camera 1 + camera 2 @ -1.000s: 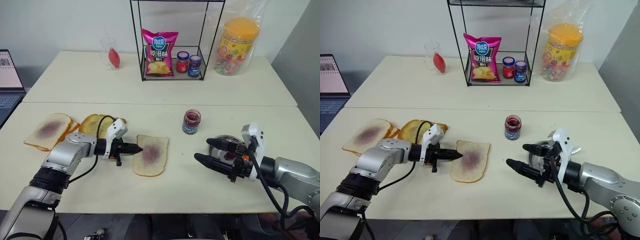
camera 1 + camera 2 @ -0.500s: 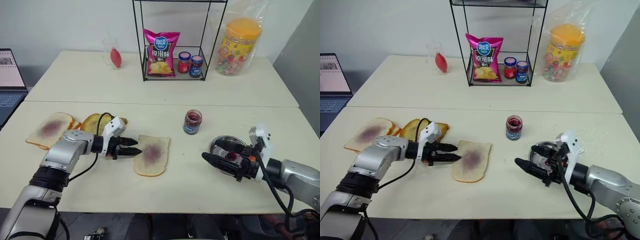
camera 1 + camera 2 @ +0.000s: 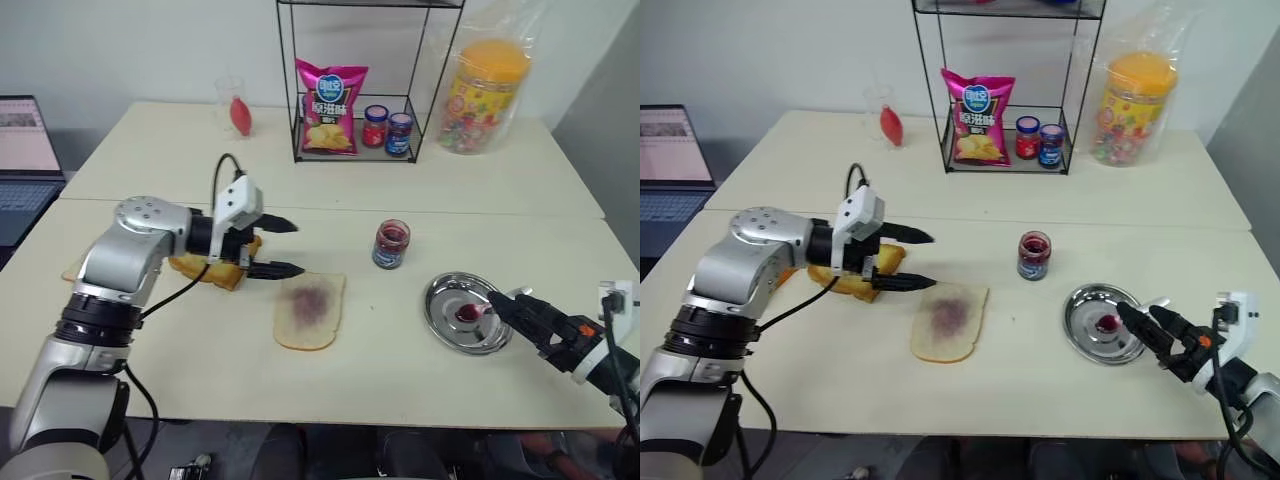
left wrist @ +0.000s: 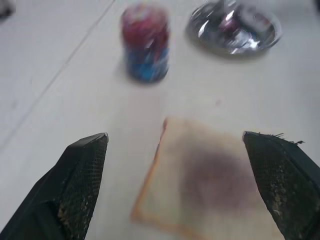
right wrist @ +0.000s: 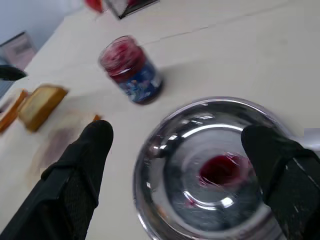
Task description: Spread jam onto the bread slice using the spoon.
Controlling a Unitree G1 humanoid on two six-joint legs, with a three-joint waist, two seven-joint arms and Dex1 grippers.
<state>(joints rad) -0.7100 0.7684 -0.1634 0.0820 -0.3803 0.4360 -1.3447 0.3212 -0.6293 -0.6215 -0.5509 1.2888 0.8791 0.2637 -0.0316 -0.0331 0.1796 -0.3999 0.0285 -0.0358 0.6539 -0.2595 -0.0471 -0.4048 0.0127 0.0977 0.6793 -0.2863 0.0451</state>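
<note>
The bread slice (image 3: 310, 312) lies flat in the middle of the near table, with a purplish smear at its centre. My left gripper (image 3: 283, 248) hangs open just above and left of the slice's far edge, nothing between its fingers (image 4: 80, 175). The jam jar (image 3: 391, 244) stands open to the right of the slice. A silver dish (image 3: 445, 325) farther right holds a dark red blob (image 5: 222, 170); the spoon lies there, its handle toward my right gripper. My right gripper (image 3: 1135, 318) is open and empty at the dish's right rim.
Toasted slices (image 3: 215, 268) lie under my left forearm. On the far table a wire rack (image 3: 300, 90) holds a chips bag (image 3: 332, 108) and two small jars (image 3: 387, 130). A candy jar (image 3: 483, 95), a glass (image 3: 233, 108) and a laptop (image 3: 25, 150) stand around.
My left gripper has opened and risen off the bread's left edge. My right gripper has drawn back to the right, uncovering the dish. The camera has also shifted.
</note>
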